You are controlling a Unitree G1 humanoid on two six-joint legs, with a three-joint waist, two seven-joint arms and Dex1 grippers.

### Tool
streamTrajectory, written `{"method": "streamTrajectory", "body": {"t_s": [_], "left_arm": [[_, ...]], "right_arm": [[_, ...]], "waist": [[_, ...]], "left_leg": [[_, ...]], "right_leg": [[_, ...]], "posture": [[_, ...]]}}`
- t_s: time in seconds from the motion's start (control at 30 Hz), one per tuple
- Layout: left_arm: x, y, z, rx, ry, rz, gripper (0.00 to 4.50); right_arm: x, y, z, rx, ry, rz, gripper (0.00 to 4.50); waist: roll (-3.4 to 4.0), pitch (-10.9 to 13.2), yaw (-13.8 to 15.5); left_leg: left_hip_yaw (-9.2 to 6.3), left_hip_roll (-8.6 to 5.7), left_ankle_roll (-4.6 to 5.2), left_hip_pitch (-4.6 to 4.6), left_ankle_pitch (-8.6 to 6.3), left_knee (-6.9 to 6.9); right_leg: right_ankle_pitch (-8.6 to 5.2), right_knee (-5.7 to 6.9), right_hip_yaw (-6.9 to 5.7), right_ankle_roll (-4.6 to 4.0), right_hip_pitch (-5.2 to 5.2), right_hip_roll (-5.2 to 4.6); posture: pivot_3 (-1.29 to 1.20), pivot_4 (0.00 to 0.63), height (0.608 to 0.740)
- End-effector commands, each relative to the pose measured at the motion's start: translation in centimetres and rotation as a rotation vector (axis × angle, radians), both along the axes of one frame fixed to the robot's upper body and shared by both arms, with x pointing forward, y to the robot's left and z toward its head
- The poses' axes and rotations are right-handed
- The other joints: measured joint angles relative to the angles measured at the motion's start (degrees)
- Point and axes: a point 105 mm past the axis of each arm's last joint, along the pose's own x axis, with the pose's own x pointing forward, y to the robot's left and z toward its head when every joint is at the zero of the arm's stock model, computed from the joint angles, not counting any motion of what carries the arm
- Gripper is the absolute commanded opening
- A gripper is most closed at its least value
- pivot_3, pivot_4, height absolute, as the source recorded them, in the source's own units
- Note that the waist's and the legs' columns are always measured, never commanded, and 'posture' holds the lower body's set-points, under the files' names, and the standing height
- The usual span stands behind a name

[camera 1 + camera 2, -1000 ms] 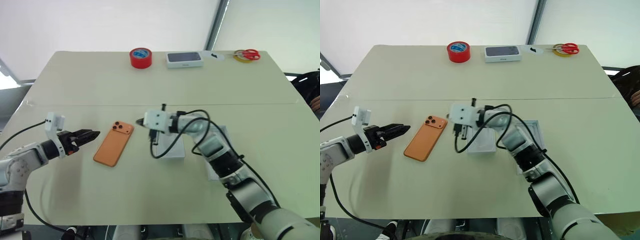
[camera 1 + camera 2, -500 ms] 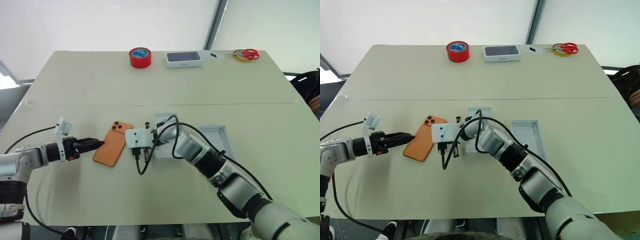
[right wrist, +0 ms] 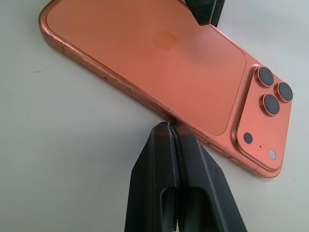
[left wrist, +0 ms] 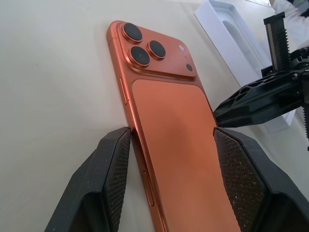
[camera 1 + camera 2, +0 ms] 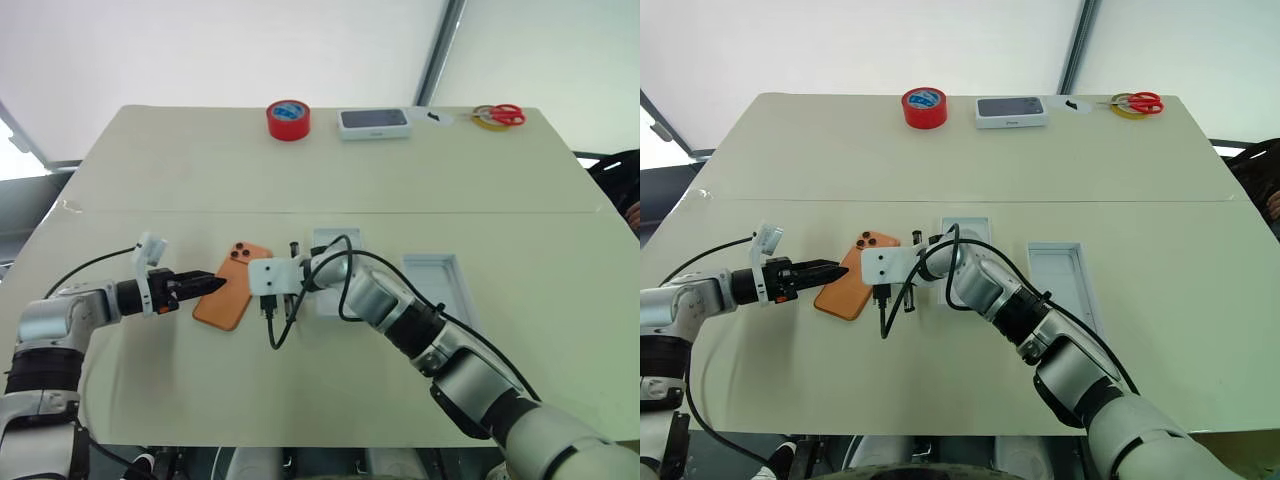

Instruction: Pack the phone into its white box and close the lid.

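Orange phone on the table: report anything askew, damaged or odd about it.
The flat orange smartphone lies face-down and slanted on the beige table, apart from the shallow white box. No visible damage; nothing stands out.

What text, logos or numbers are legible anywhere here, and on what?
None legible.
Phone: faint round mark mid-back, shape not readable.
Small dark-topped box: pale speck on its front edge, too small to read.
Red tape roll: no readable print.

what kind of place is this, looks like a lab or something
Probably a lab or test room: one plain beige table against bare pale walls, holding only task props, such as the orange phone, a roll of red tape and red-handled scissors.
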Motion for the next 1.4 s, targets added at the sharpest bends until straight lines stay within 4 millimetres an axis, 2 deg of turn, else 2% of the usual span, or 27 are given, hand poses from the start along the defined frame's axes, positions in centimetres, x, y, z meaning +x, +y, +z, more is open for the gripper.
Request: {"method": "streamTrajectory", "body": {"t_s": [0.03, 0.27, 0.4, 0.53, 0.63, 0.87, 1.0, 1.03, 1.07, 1.13, 1.4], "left_arm": [[-1.2, -1.9, -3.2, -0.045, 0.208, -0.046, 2.87], [-0.7, -2.4, -1.9, 0.019, 0.196, -0.072, 2.87], [-0.8, -3.5, -0.6, -0.042, 0.182, -0.098, 2.87], [-0.3, -3.8, -0.3, -0.042, 0.161, -0.079, 2.87], [0.0, -3.4, -0.3, -0.017, 0.157, -0.051, 2.87], [0.0, -2.2, 0.4, -0.133, 0.185, 0.021, 2.87], [0.0, -1.9, 0.1, -0.164, 0.207, 0.053, 2.87], [-0.1, -2.0, 0.1, -0.167, 0.209, 0.053, 2.3], [-0.2, -2.1, 0.1, -0.178, 0.218, 0.049, 1.95], [-0.3, -2.2, 0.1, -0.177, 0.219, 0.042, 0.96], [-0.8, -2.0, -0.4, -0.196, 0.268, 0.062, 0.96]], "right_arm": [[0.2, 0.2, 0.7, 0.031, -0.016, -0.01, 0.04], [0.5, 0.1, 0.6, 0.032, -0.026, -0.018, 0.04], [0.4, 0.2, 0.6, 0.035, -0.027, -0.016, 0.04], [0.5, 0.2, 0.6, 0.035, -0.031, -0.019, 0.04], [0.6, 0.1, 0.5, 0.028, -0.04, -0.017, 0.04], [0.6, 0.2, 0.5, 0.034, -0.04, -0.016, 0.04], [0.6, 0.2, 0.5, 0.029, -0.051, -0.01, 0.04], [0.6, 0.2, 0.6, 0.028, -0.054, -0.009, 0.0], [0.6, 0.2, 0.7, 0.03, -0.053, -0.01, 0.0], [0.8, 0.2, 0.9, 0.033, -0.055, -0.013, 0.0], [1.0, 0.0, 1.0, 0.037, -0.071, -0.02, 0.0]], "waist": [[-0.01, 0.0, 0.2], [-0.02, -0.1, 0.3], [-0.02, -0.1, 0.3], [-0.04, -0.1, 0.3], [-0.04, -0.1, 0.3], [-0.05, -0.1, 0.0], [-0.06, 0.0, -0.1], [-0.07, 0.0, -0.1], [-0.07, 0.0, -0.2], [-0.08, 0.0, -0.1], [-0.11, 0.0, -0.1]], "left_leg": [[-0.02, 0.0, 0.0, 0.0, 0.0, 0.0], [-0.04, -0.02, 0.01, 0.0, -0.01, 0.03], [-0.04, -0.02, 0.01, 0.0, -0.01, 0.03], [-0.05, -0.03, 0.01, -0.02, -0.01, 0.03], [-0.05, -0.03, 0.01, -0.02, -0.01, 0.02], [-0.04, -0.04, 0.01, -0.04, -0.01, -0.01], [-0.04, -0.03, 0.01, -0.07, 0.0, -0.01], [-0.04, -0.03, 0.01, -0.07, 0.0, -0.01], [-0.04, -0.03, 0.01, -0.08, 0.0, -0.01], [-0.03, -0.03, 0.01, -0.09, -0.01, -0.02], [-0.03, -0.03, 0.01, -0.1, 0.0, -0.04]], "right_leg": [[0.0, 0.0, -0.01, 0.0, 0.01, 0.0], [0.0, 0.01, -0.01, 0.0, 0.03, -0.01], [0.0, 0.01, 0.0, 0.0, 0.02, -0.02], [0.0, 0.01, -0.01, 0.0, 0.02, -0.04], [0.0, 0.01, -0.01, 0.0, 0.0, -0.04], [0.0, 0.01, -0.01, 0.0, -0.05, -0.04], [0.0, 0.01, -0.01, 0.0, -0.1, -0.03], [0.0, 0.01, -0.01, 0.0, -0.1, -0.03], [0.0, 0.01, -0.01, 0.0, -0.11, -0.03], [0.0, 0.01, 0.0, 0.0, -0.12, -0.03], [0.0, 0.0, 0.0, 0.0, -0.15, -0.04]], "posture": [[0.0, 0.15, 0.73], [0.0, 0.15, 0.73], [0.0, 0.15, 0.73], [0.0, 0.15, 0.73], [0.0, 0.15, 0.73], [0.0, 0.15, 0.73], [0.0, 0.15, 0.73], [0.0, 0.15, 0.73], [0.0, 0.15, 0.73], [0.0, 0.15, 0.73], [0.0, 0.15, 0.73]]}}
